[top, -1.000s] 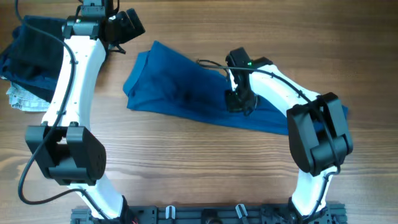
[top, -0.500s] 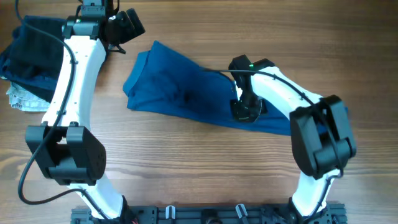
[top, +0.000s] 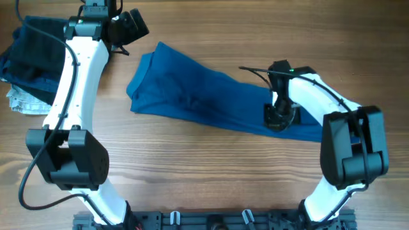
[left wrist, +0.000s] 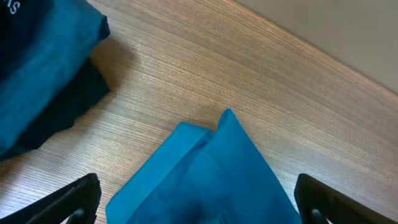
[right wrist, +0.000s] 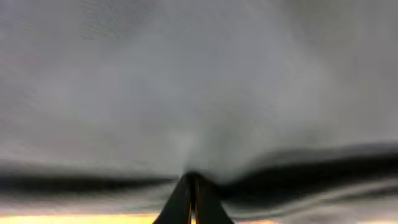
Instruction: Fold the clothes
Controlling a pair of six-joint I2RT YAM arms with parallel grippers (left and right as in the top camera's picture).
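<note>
The clothes (top: 192, 92), a mid-blue T-shirt, lie in a long diagonal band across the table from upper left to lower right. My right gripper (top: 279, 119) presses down on the band's right part, shut and sliding over the fabric. In the right wrist view the closed fingertips (right wrist: 193, 190) meet in a fold of cloth that fills the frame. My left gripper (top: 128, 32) hovers past the shirt's upper-left end, open and holding nothing. In the left wrist view its wide-apart fingers (left wrist: 68, 202) flank the shirt's pointed corner (left wrist: 214, 165).
A pile of dark navy and black garments (top: 29, 54) lies at the far left, also seen as dark garments (left wrist: 43, 62) in the left wrist view. A small whitish patterned cloth (top: 22, 102) pokes out under the pile. The table's far edge (left wrist: 323, 46) runs behind the shirt.
My right gripper has slid to the right and slightly toward the front, smoothing over the fabric, and the shirt's band is about as long as before. The left arm has not moved.
</note>
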